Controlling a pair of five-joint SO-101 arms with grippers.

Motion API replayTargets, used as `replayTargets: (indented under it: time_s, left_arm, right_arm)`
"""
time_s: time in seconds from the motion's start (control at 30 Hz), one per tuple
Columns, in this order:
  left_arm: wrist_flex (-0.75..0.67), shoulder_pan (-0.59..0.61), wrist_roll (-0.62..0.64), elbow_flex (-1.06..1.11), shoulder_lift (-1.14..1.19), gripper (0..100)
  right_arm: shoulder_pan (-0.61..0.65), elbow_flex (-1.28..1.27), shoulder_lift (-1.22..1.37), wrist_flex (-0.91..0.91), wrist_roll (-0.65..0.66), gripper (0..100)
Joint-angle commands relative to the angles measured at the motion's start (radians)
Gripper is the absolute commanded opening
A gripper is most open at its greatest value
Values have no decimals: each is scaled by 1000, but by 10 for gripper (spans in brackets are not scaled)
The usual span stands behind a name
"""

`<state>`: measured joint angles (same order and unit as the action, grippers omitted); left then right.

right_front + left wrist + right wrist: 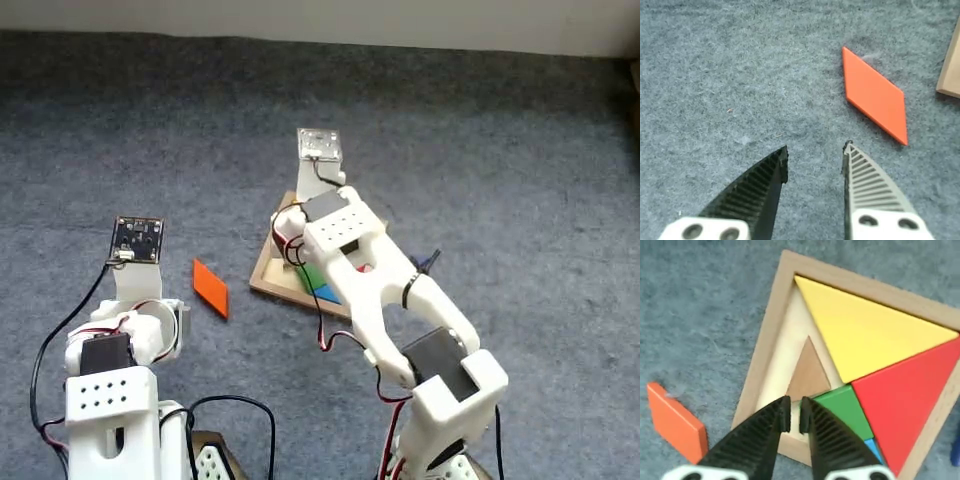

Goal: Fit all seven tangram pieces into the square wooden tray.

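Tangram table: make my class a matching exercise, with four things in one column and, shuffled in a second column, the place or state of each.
Column one
1. orange piece
2. yellow triangle
3. left pincer
4. right pincer

Column two
A. in the tray, touching the red triangle
B. open, over bare carpet
C. flat on the carpet, outside the tray
D. nearly shut, empty, over the tray

Pairs: 1-C, 2-A, 3-B, 4-D
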<state>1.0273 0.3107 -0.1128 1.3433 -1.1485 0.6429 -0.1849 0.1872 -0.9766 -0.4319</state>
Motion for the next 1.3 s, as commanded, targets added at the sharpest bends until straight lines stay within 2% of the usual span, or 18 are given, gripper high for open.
replayTargets:
  time_s: [0.0, 0.2, 0.57, 0.87, 0.97, 1.07, 1.27]
  left_arm:
    - [-15, 10, 5, -2, -13, 182]
    - [-15, 10, 5, -2, -13, 182]
    - [-15, 10, 5, -1, -13, 182]
    - [-15, 10, 5, -1, -13, 182]
    - [-15, 10, 5, -1, -13, 182]
    - [-15, 10, 5, -1, -13, 182]
    - [-15, 10, 5, -1, -13, 182]
  right_arm:
    - [13, 61, 7, 18, 37, 4]
    - [2, 61, 76, 18, 80, 5]
    - [-139, 61, 101, 12, 94, 5]
    - [-64, 54, -59, 19, 94, 5]
    - [-12, 54, -58, 30, 94, 5]
    - [19, 35, -54, 122, 94, 5]
    - [-8, -22, 41, 185, 95, 5]
